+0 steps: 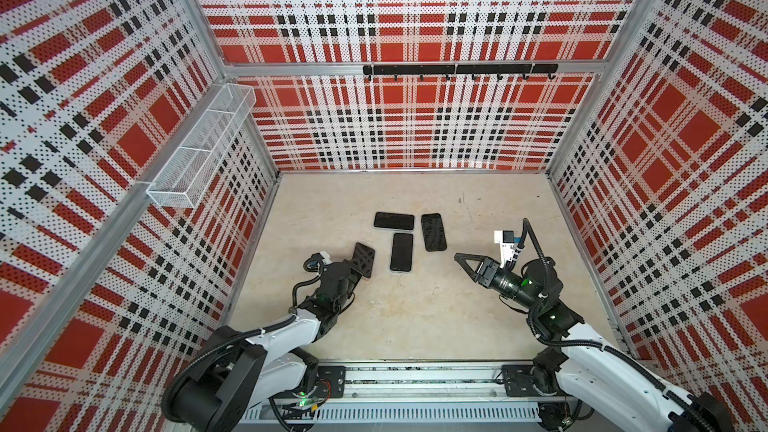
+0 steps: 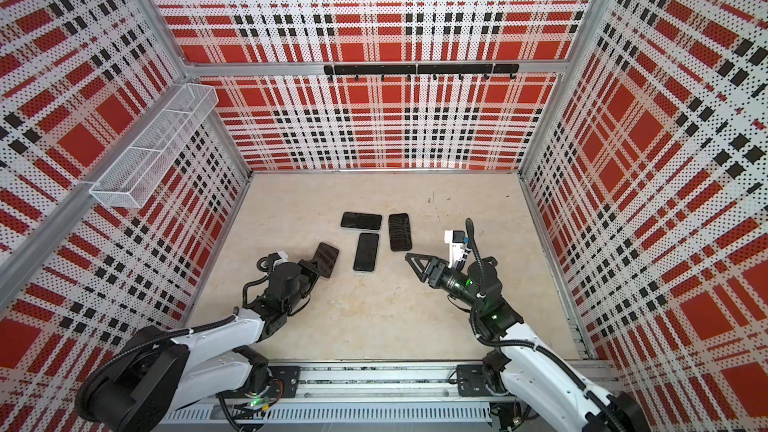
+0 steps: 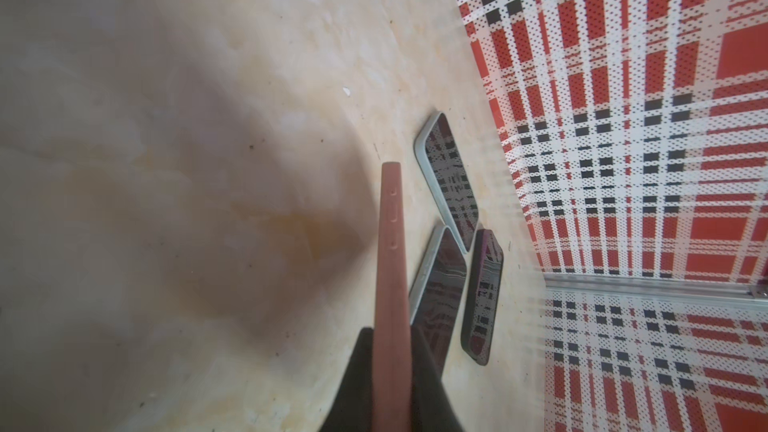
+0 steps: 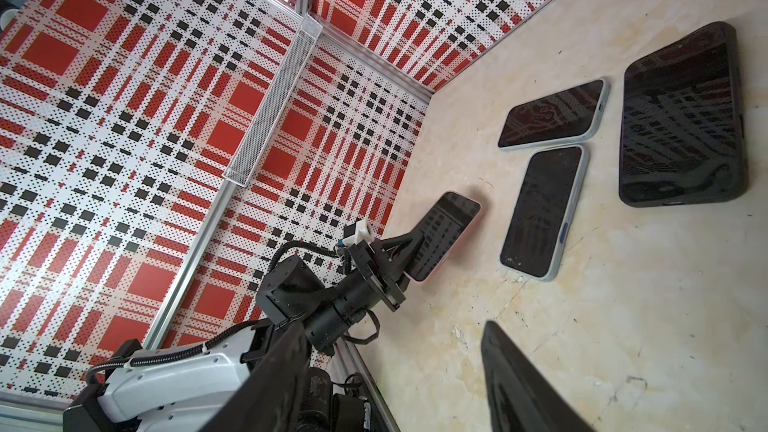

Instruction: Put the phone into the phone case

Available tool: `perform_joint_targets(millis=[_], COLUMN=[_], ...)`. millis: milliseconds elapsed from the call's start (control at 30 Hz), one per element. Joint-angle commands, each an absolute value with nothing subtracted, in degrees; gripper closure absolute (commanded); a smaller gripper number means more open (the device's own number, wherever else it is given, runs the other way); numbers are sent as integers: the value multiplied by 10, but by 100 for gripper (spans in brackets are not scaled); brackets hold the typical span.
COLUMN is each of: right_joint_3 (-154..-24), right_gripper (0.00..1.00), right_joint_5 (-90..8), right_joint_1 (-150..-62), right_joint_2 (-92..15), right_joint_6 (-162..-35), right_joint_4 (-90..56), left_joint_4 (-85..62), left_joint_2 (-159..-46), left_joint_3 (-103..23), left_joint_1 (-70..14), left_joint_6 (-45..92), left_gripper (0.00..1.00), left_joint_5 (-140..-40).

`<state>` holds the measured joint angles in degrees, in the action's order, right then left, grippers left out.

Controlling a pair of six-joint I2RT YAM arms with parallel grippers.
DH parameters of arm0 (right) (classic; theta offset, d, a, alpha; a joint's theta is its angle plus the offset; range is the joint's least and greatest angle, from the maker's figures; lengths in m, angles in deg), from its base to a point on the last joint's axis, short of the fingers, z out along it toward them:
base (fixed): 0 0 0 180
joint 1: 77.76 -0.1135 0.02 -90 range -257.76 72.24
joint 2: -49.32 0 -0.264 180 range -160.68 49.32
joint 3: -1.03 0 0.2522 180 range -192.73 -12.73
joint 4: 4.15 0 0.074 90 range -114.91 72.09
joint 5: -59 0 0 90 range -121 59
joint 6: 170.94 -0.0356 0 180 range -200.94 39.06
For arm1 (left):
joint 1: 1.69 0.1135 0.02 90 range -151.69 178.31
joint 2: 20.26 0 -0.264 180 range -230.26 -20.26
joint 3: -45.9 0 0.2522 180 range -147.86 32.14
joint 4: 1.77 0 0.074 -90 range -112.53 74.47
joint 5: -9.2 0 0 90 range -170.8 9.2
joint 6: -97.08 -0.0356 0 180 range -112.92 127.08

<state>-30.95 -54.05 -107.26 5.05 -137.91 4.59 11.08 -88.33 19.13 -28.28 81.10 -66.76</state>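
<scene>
**Phone** [image 4: 446,238], seated in a pink case [image 3: 390,251], is clamped at one end between the jaws of the left gripper [image 1: 356,268]. It is held tilted, its free end raised above the worktop [image 1: 415,317]. The left wrist view shows only the case's side edge with its button bumps. The right wrist view shows the dark screen. The jaws of the right gripper [image 1: 463,261] stand apart, empty. Three other phones [image 1: 401,252] lie flat beyond both sets of jaw tips, between the grippers.
</scene>
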Motion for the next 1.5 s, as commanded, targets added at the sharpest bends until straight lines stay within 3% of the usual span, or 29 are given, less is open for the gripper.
perform_joint_targets(millis=[0, 567, 733, 833, 933, 1000, 1100, 1233, 1333, 1467], right_joint_3=[-309, -304, -309, -330, -379, -425, -485, -505, -484, -401], right_gripper=[33, 32, 32, 30, 28, 23, 18, 12, 11, 5], right_joint_5=[-537, -541, -548, -539, -479, -407, -272, -152, -86, -15], right_joint_1=[-1069, -1048, -1042, -1032, -1028, -1026, -1024, -1023, -1020, -1016], right_joint_2=[54, 76, 78, 99, 136, 151, 152, 150, 154, 162], right_joint_6=[-1373, -1367, -1355, -1312, -1239, -1186, -1120, -1035, -958, -811], right_joint_4=[74, 50, 37, -36, -182, -303, -433, -457, -401, -246], left_joint_4=[166, 258, 247, 150, 32, -67, -218, -377, -438, -421], left_joint_2=[-909, -1051, -1043, -1021, -984, -953, -913, -866, -818, -728], left_joint_3=[168, 152, 153, 135, 107, 81, 28, -40, -75, -92], left_joint_1=[-278, -277, -275, -267, -256, -243, -220, -194, -152, -121], left_joint_6=[844, 876, 863, 856, 827, 801, 743, 661, 601, 468], left_gripper=[93, 74, 50, 35, 26, 0, 1, 0, 1, 1], left_joint_5=[-647, -676, -679, -687, -691, -691, -691, -684, -670, -559])
